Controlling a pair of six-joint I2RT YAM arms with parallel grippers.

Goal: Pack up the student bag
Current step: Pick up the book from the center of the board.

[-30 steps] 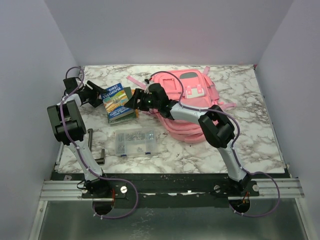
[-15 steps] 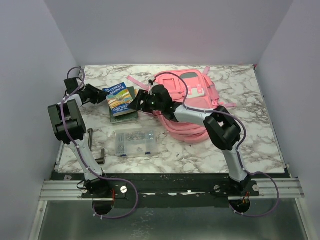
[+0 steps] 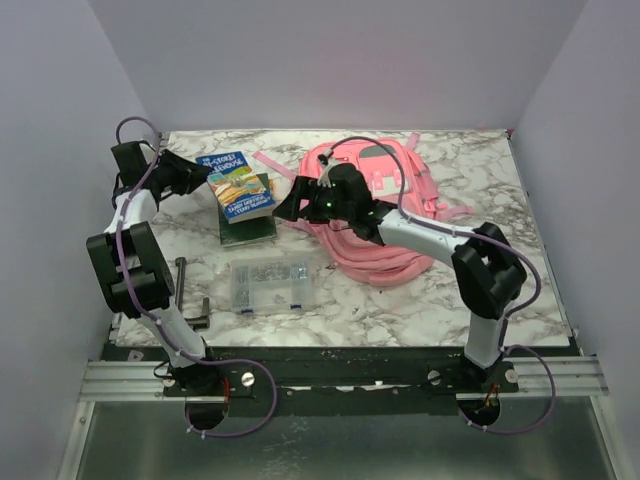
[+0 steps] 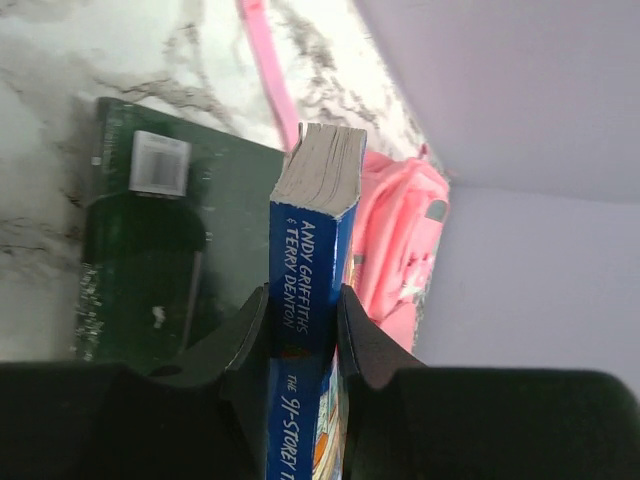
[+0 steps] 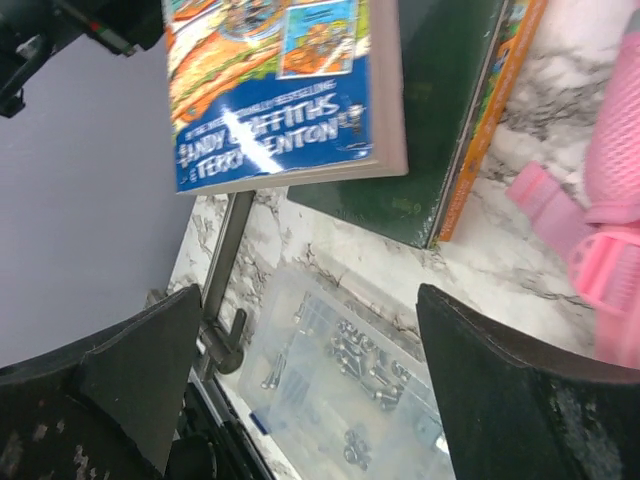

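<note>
The pink student bag (image 3: 385, 195) lies at the back right of the table, and its side shows in the left wrist view (image 4: 400, 230). My left gripper (image 3: 197, 178) (image 4: 303, 308) is shut on the spine of a blue paperback book (image 3: 238, 187) (image 4: 312, 220). It holds the book above a dark green book (image 3: 250, 226) (image 4: 150, 240) lying flat. My right gripper (image 3: 287, 206) (image 5: 320, 375) stands open between the books and the bag, with nothing between its fingers. In the right wrist view the blue book (image 5: 280, 90) hangs ahead of it.
A clear plastic box of screws (image 3: 270, 283) (image 5: 350, 395) lies in front of the books. A metal tool rests near the left edge. A pink strap (image 4: 265, 60) trails from the bag across the marble behind the books.
My left gripper closed on the blue book and raised it toward the back left. My right gripper opened wider and drew back to the right, away from the book.
</note>
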